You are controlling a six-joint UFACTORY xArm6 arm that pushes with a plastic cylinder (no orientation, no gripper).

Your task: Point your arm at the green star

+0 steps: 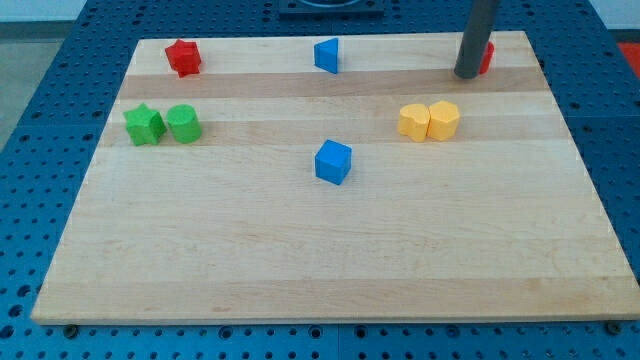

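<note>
The green star [144,125] lies near the board's left edge, touching a green round block [184,123] on its right. My tip [467,74] rests on the board at the view's top right, far to the right of the green star. A red block [487,57] sits just behind the rod, mostly hidden by it.
A red star [183,57] lies at the top left. A blue triangular block [327,55] lies at the top centre. A blue cube [333,162] sits mid-board. Two yellow blocks [413,122] [444,120] touch each other right of centre. The wooden board [330,270] lies on a blue perforated table.
</note>
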